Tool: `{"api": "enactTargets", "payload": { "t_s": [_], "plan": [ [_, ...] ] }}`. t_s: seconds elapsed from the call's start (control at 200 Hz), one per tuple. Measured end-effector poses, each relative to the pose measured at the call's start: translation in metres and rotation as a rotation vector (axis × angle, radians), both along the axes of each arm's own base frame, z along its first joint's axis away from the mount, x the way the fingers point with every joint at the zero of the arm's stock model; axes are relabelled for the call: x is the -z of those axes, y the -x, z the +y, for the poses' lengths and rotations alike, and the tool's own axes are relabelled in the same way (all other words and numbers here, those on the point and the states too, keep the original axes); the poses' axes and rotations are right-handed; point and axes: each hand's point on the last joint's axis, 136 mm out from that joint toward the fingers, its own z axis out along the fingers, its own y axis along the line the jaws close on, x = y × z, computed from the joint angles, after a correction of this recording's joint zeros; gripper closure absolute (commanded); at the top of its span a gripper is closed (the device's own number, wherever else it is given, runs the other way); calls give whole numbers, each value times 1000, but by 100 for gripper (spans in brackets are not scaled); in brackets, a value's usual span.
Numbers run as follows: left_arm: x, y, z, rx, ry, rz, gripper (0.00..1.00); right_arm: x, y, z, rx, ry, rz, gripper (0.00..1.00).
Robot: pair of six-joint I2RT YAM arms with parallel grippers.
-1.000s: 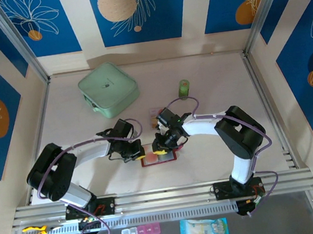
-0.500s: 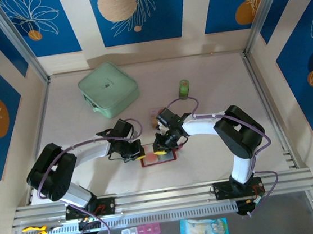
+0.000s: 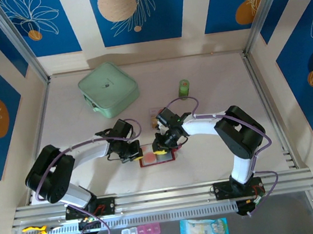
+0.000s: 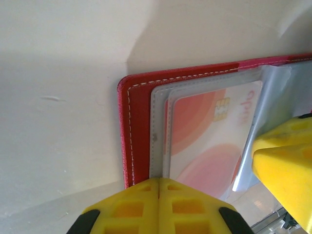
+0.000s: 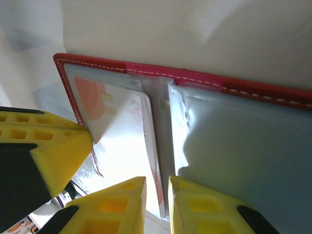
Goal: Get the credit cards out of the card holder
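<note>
The card holder lies open on the table, dark red with white stitching and clear sleeves. A credit card with orange-red circles and a chip sits in its left sleeve, one corner poking out. My left gripper is shut, its tips most likely pinching the holder's left edge. My right gripper stands over the holder's middle fold. Its jaws are a narrow gap apart, straddling the card's inner edge and a sleeve edge, and not clearly clamping either.
A mint-green square case sits at the back left. A small green object is at the back middle, and a small pale flat item lies just behind the right gripper. Walls close in the table on three sides.
The card holder and my left gripper have edged very slightly to the left. Nothing has been taken hold of or let go.
</note>
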Motion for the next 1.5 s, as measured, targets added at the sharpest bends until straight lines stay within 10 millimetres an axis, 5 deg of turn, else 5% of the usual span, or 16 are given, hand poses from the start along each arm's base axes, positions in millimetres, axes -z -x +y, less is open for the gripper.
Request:
{"api": "enactTargets", "payload": {
  "t_s": [1.496],
  "plan": [
    [4,-5,-5,6,1,16,100,-9,-10,-6,14,-10,-48,89]
  ]
}}
